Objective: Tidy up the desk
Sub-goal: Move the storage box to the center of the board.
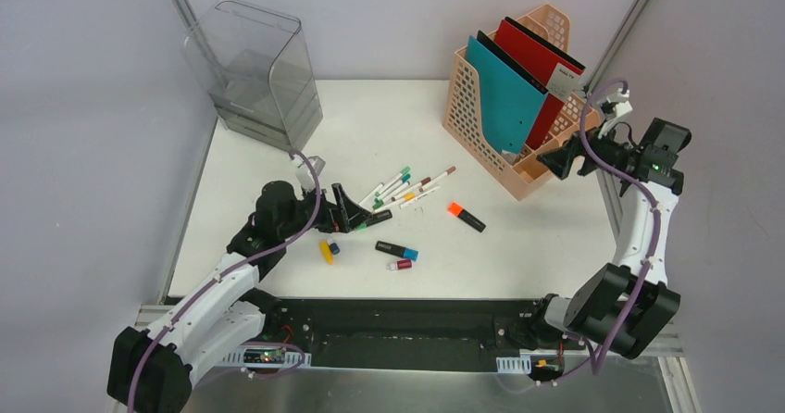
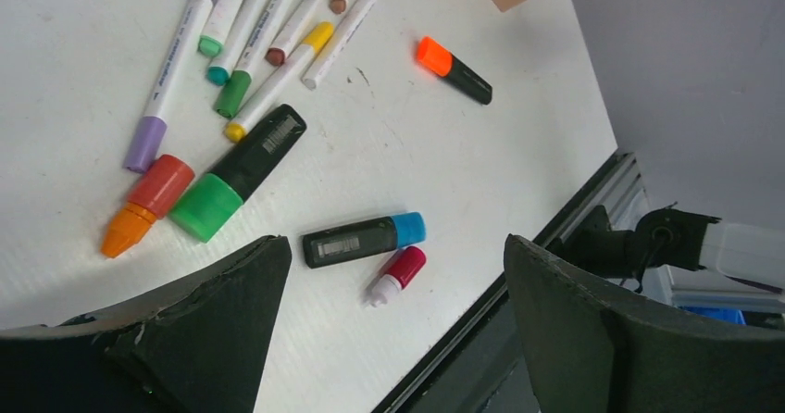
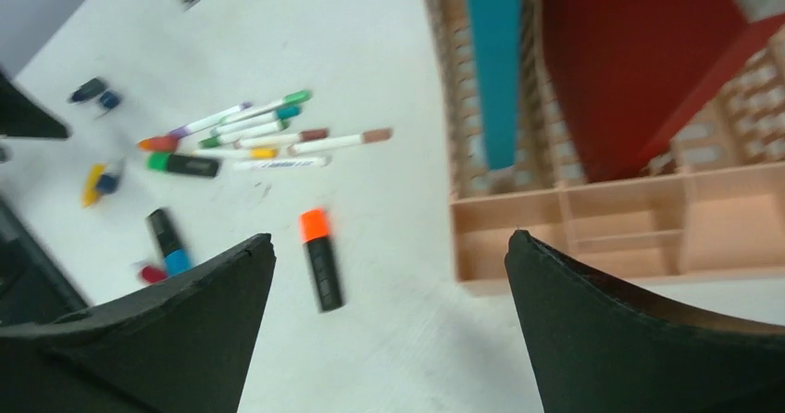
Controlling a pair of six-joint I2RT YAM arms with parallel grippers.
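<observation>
On the white desk (image 1: 398, 126) lie several thin pens (image 1: 407, 186) in a loose bunch. Near them are a green-capped black highlighter (image 2: 241, 172), an orange-capped one (image 1: 466, 217), a blue-capped black marker (image 2: 363, 240) and a small red-capped piece (image 2: 396, 276). A yellow marker (image 1: 326, 251) lies further left. My left gripper (image 2: 393, 240) hovers open and empty above the green-capped highlighter, left of the pens. My right gripper (image 3: 391, 235) is open and empty, raised beside the low front trays of the peach organizer (image 1: 518, 168). In the right wrist view the orange highlighter (image 3: 320, 257) lies below it.
The organizer holds a teal folder (image 1: 504, 98) and a red folder (image 1: 542, 61) upright. A clear plastic bin (image 1: 255, 75) stands at the back left corner. The black and aluminium rail (image 1: 398, 325) runs along the near edge. Grey walls close in both sides.
</observation>
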